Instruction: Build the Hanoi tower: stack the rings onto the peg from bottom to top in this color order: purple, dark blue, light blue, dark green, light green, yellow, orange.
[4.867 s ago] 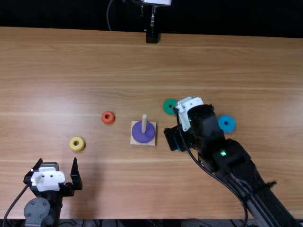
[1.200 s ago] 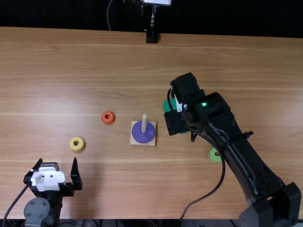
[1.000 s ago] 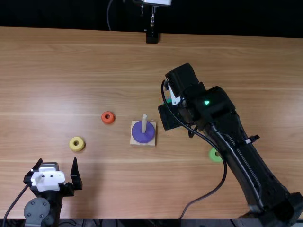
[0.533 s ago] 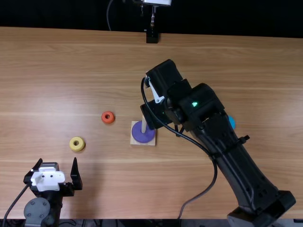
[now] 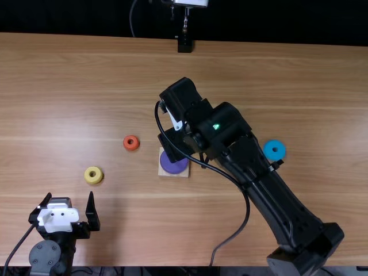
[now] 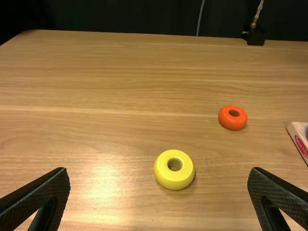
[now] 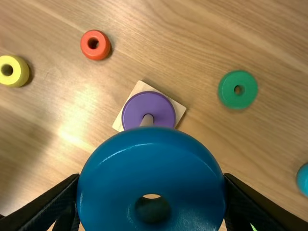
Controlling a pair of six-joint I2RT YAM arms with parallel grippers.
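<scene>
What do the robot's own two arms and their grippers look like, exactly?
The left arm and right arm are black with black cables. The left gripper has a white plate and tapering, textured black fingers. The right arm bears a green light; the right gripper also has black fingers.

In what is looking like a robotics lab, a black left arm (image 5: pixel 44 257) and a black right arm (image 5: pixel 282 201) are flanking a plain wooden tabletop (image 5: pixel 103 69). A loose black cable (image 5: pixel 245 213) is looping beside the right arm, where a small green light (image 5: pixel 216 126) is glowing. At the far edge, a metal rod (image 5: pixel 186 23) is standing in a black block (image 5: pixel 184 45), and a dark backdrop (image 5: pixel 75 16) is hanging behind.
</scene>
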